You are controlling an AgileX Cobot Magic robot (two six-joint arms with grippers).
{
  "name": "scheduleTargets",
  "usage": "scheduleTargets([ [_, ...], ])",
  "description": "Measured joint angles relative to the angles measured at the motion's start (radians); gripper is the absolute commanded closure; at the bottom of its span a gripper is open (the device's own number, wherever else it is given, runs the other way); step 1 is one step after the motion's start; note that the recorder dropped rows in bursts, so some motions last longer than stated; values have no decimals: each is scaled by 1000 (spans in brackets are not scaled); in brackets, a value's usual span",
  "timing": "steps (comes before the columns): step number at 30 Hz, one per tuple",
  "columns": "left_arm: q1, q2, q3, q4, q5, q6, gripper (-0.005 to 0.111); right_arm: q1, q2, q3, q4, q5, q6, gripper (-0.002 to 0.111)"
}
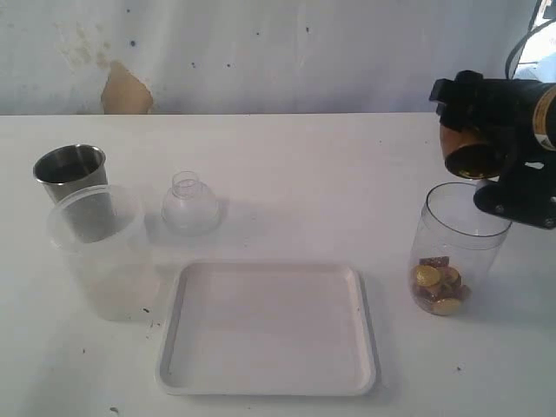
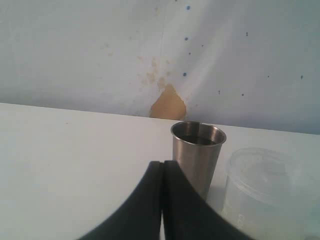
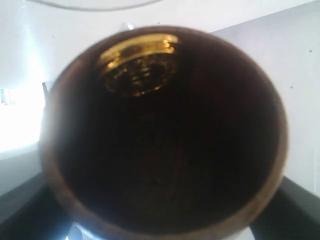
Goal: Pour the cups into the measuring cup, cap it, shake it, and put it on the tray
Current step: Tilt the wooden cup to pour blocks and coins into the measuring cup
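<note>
- Right end effector [image 1: 486,122] clamped wide around the wooden cup [image 1: 453,143], tipped on its side, mouth just above the measuring cup [image 1: 456,252] rim
- Measuring cup upright, right of the tray [image 1: 261,388]
- Gold coin [image 3: 137,62] lodged inside the wooden cup; probably needs steeper tilt
- Left end effector [image 2: 162,200] pressed together, empty, facing the steel tumbler [image 2: 197,155]

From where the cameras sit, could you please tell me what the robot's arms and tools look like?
The right arm and right tool are chunky matte black, with an amber band on the wrist and a thin dark cable looping above. The left tool shows two smooth black fingers that curve to a narrow tip.
</note>
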Motion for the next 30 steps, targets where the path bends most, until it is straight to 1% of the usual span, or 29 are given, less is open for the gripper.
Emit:
scheduleTargets([
  [3,0,0,0,0,0,0,107,0,-8,11,-63,-22,-3,108],
  [6,0,0,0,0,0,0,107,0,-21,16,-83,-48,-4,108],
  [14,0,0,0,0,0,0,107,0,-25,42,-93,-87,1,108],
  [30,0,0,0,0,-2,0,107,0,-50,48,-101,-97,-28,108],
])
